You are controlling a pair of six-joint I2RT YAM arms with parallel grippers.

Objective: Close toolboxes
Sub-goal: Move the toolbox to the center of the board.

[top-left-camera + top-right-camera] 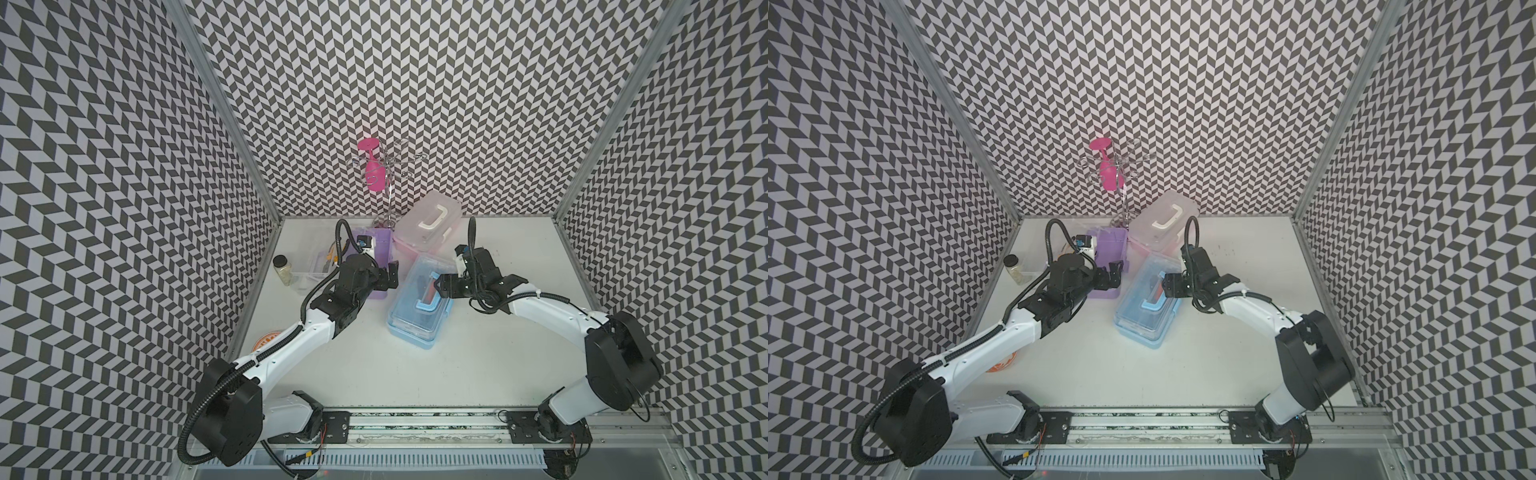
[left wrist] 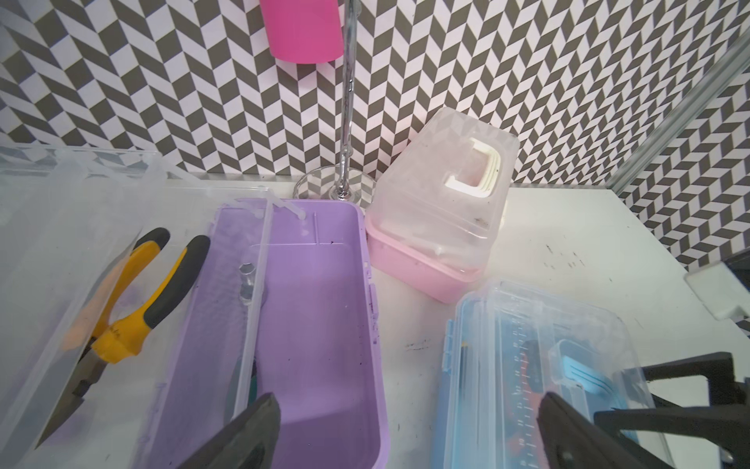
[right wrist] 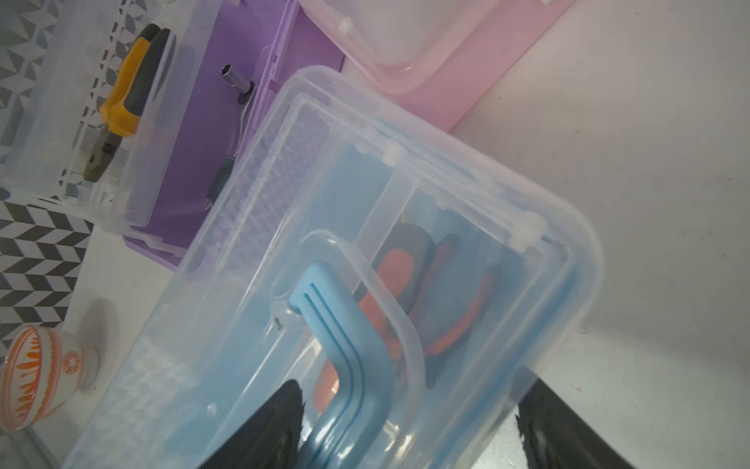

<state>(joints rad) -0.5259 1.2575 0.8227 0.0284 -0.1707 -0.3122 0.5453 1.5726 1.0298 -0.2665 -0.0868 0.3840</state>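
The light blue plastic toolbox (image 1: 415, 328) under the open right gripper (image 1: 438, 287) looks shut; next the open left gripper (image 1: 390, 276) should shut the purple plastic toolbox (image 2: 316, 304).

Table (image 1: 498, 365) periphery: capped jar (image 1: 284, 270) at ten o'clock; chrome rack (image 2: 348, 101) bearing inverted pink goblet (image 1: 372, 176) at twelve; orange-patterned cup (image 3: 34, 377) at eight.

I am seeing bare table (image 1: 478, 365) lying free in front and on my right. The purple toolbox (image 1: 384, 245), pink toolbox (image 1: 428, 226) and blue toolbox (image 1: 415, 320) are crowding the back, leaving only narrow gaps between them.
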